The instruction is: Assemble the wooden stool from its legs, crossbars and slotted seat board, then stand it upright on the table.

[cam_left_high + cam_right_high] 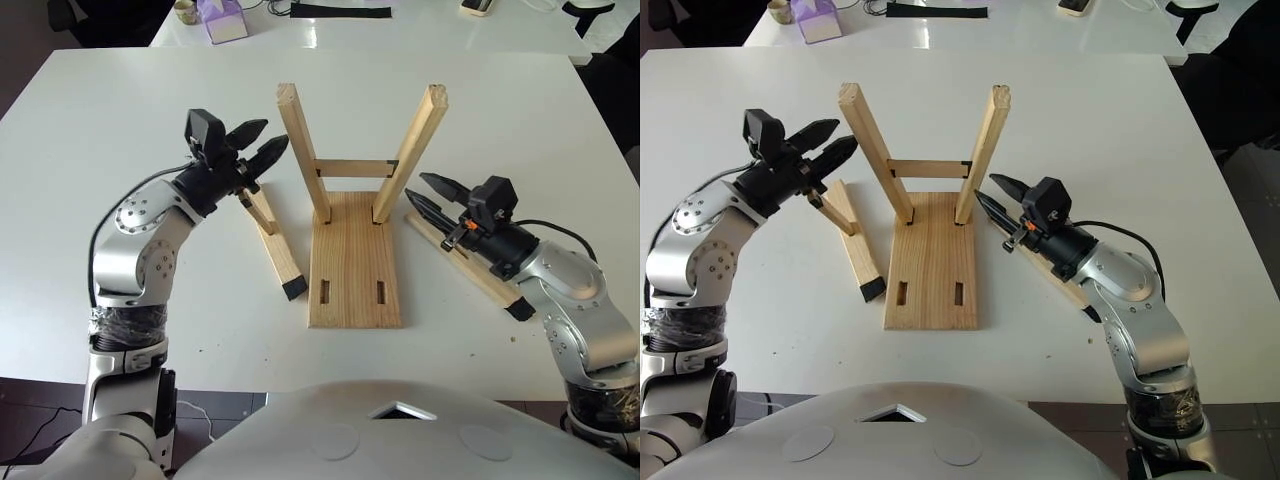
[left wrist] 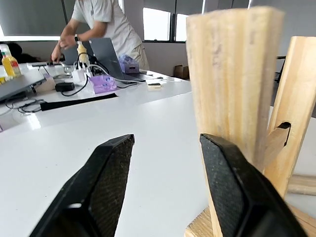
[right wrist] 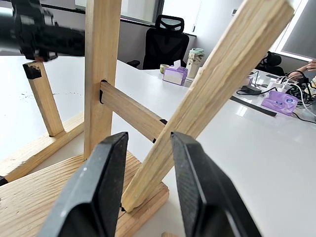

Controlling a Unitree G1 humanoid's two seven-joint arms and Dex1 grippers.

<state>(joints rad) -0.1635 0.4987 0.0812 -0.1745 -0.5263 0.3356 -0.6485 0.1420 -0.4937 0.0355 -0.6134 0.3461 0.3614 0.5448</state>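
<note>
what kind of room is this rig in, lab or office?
Most likely an office or meeting room rather than a workshop. A black office chair stands in the background. An open laptop and a purple tissue box sit on a white desk behind.

Raw pale wood seat board (image 1: 354, 270) (grain showing), smooth glossy white table (image 1: 120, 120)
</note>
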